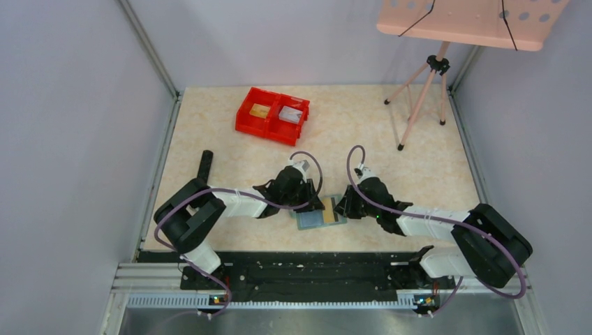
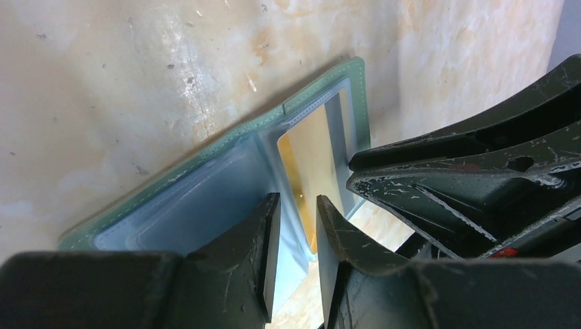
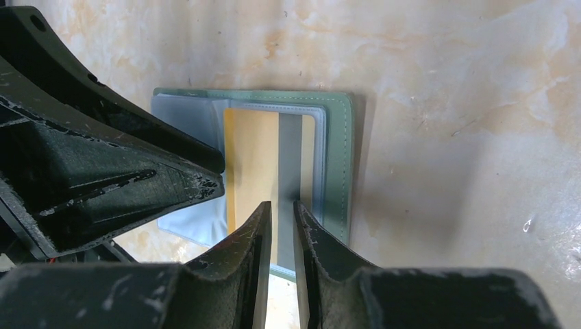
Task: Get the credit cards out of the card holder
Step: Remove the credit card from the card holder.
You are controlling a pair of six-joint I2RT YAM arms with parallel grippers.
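The card holder (image 1: 311, 219) lies open and flat on the table between my two arms, its sage-green edge (image 2: 205, 161) framing pale blue pockets. A gold-yellow credit card (image 3: 253, 157) with a dark stripe sits in its right-hand pocket (image 2: 312, 154). My left gripper (image 2: 298, 199) hovers over the pocket seam beside the card, its jaws a narrow gap apart, with the pocket, table and card's edge seen through the gap. My right gripper (image 3: 282, 204) points at the card's stripe near the holder's edge (image 3: 337, 157); its jaws stand a slit apart and hold nothing. In the top view the left gripper (image 1: 317, 204) and right gripper (image 1: 340, 207) nearly touch.
A red double bin (image 1: 272, 115) stands at the back of the table, with a gold card (image 1: 260, 110) in one half and a grey one (image 1: 290, 114) in the other. A pink tripod stand (image 1: 426, 91) is at the back right. A black bar (image 1: 204, 165) lies at the left.
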